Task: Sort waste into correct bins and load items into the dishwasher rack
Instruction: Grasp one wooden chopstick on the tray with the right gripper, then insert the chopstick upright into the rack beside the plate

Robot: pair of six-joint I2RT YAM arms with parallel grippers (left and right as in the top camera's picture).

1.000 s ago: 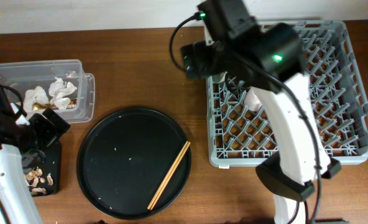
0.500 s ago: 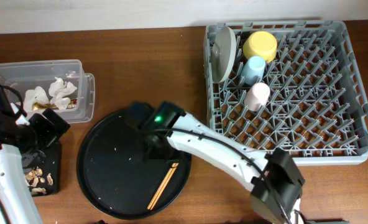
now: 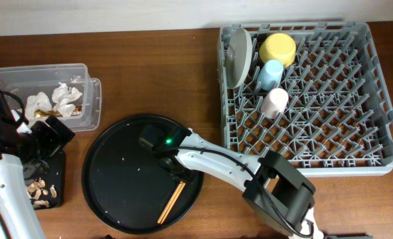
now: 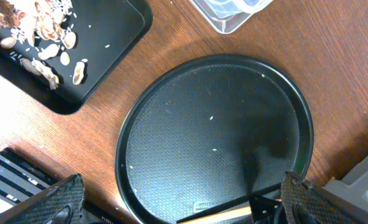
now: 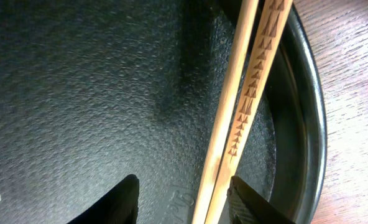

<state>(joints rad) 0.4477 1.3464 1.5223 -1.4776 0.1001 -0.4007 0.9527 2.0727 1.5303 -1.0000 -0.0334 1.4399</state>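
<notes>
The wooden chopsticks (image 3: 172, 202) lie on the right side of the round black tray (image 3: 117, 179). My right gripper (image 3: 176, 174) is down over their upper end. In the right wrist view the chopsticks (image 5: 246, 106) run between the fingers of the right gripper (image 5: 184, 202), close to the right finger, with a gap on the left; it is open. The left gripper (image 4: 181, 208) stands wide open and empty above the tray's near-left side. The grey rack (image 3: 382, 166) holds the plate (image 3: 238, 56), yellow bowl (image 3: 278, 48), blue cup (image 3: 271, 73) and pink cup (image 3: 274, 101).
A clear container (image 3: 93, 99) with white tissues (image 3: 57, 98) sits at the far left. In front of it, under my left arm, is the flat black box (image 4: 103, 68) with food scraps (image 4: 41, 50).
The right arm swung from over the rack to the tray and came down on the chopsticks, its jaws narrowing around them. The left arm has not moved.
</notes>
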